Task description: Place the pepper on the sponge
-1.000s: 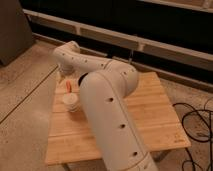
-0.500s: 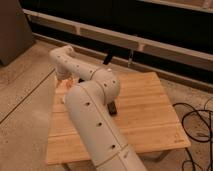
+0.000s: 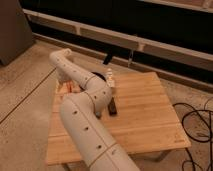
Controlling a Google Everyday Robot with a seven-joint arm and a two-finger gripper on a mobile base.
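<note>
My white arm rises from the bottom of the camera view and bends over to the left edge of the wooden table (image 3: 145,125). Its gripper (image 3: 65,86) hangs low at that edge, mostly hidden behind the wrist. A bit of orange-red, the pepper (image 3: 70,89), shows right beside the gripper at the table's left rim; I cannot tell whether it is held or resting. The sponge is hidden from this view.
A black rectangular bar (image 3: 113,107) lies near the table's middle, just right of my forearm. A small white object (image 3: 109,76) stands at the table's back edge. Black cables (image 3: 197,120) trail on the floor to the right. A dark wall runs behind.
The arm has swung so that its elbow covers more of the table's left half. The pale cup seen a second ago is now covered by the arm.
</note>
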